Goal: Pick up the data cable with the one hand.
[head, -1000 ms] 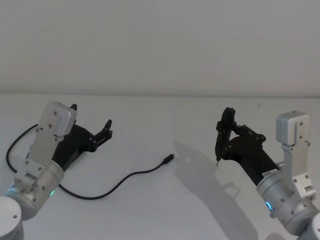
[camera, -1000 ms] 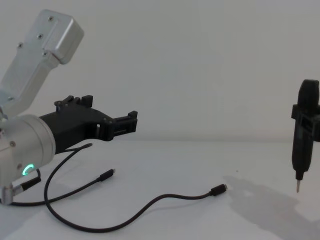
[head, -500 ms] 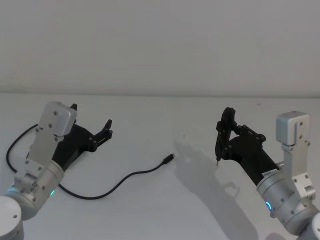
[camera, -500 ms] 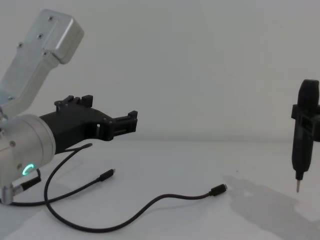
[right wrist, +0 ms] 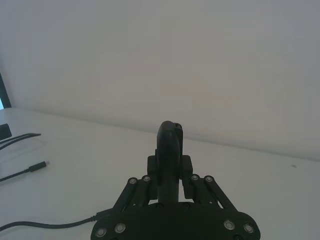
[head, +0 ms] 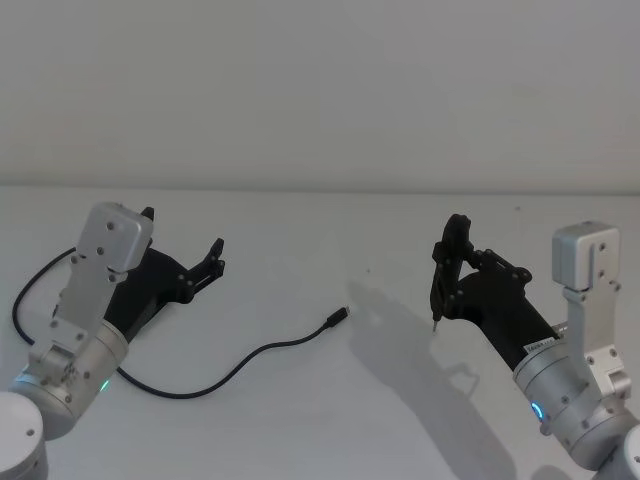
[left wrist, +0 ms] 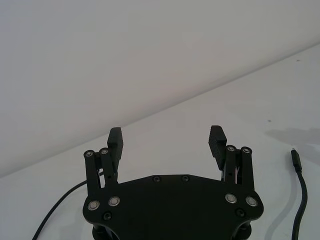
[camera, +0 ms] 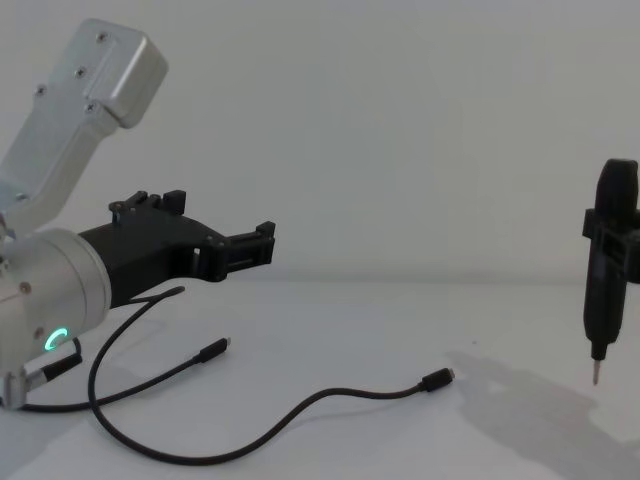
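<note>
Our left end effector [head: 182,235] hovers wide open and empty over the tabletop [head: 330,240], so we should lower it astride the data cable [head: 270,346] curving loosely nearby, closing low on the thin cord, while our parked right end effector [head: 455,265] grips a pen-like tool [head: 440,295].

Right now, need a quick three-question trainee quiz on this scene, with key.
1. True or false: the left gripper is shut on the data cable.
2. What does the right gripper hold? A) a pen-like tool B) the data cable C) nothing
3. Fill in: the data cable's plug lies on the ___.
Key: 1 false, it is open and above the cable; 2 A; 3 table.
</note>
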Available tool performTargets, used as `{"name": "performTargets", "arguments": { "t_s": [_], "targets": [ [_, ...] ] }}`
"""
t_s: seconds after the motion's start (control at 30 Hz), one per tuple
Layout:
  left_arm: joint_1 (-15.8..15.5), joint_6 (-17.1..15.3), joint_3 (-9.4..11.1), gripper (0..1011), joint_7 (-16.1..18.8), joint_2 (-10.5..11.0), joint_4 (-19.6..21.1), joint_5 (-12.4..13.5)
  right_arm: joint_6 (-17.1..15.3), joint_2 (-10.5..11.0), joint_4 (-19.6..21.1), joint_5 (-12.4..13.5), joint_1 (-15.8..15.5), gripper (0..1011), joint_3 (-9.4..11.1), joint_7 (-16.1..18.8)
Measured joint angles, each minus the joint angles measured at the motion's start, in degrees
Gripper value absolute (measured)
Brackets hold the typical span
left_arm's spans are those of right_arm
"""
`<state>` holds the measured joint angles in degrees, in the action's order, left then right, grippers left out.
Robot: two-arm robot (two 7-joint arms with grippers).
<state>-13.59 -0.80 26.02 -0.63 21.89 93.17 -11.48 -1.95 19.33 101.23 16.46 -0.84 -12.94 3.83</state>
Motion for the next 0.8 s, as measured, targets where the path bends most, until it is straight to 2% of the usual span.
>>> {"name": "performTargets", "arguments": {
  "t_s": [0.43, 0.67, 0.8],
  "targets": [
    [-0.4, 0.0, 0.0, 1001, -0.8, 0.0, -0.1, -0.1, 0.0, 0.0, 0.0, 0.0, 0.0, 275, 0.0, 0.0],
    [-1.4, -0.3, 0.2, 1001, -3.8, 0.3, -0.1, -1.3, 0.0, 0.0, 0.0, 0.0, 0.0, 275, 0.0, 0.0],
    [-2.3, -1.3, 0.3, 1001, -7.3, 0.8, 0.2, -3.2, 0.0, 0.0, 0.0, 0.0, 0.0, 274, 0.0, 0.0]
  ]
}}
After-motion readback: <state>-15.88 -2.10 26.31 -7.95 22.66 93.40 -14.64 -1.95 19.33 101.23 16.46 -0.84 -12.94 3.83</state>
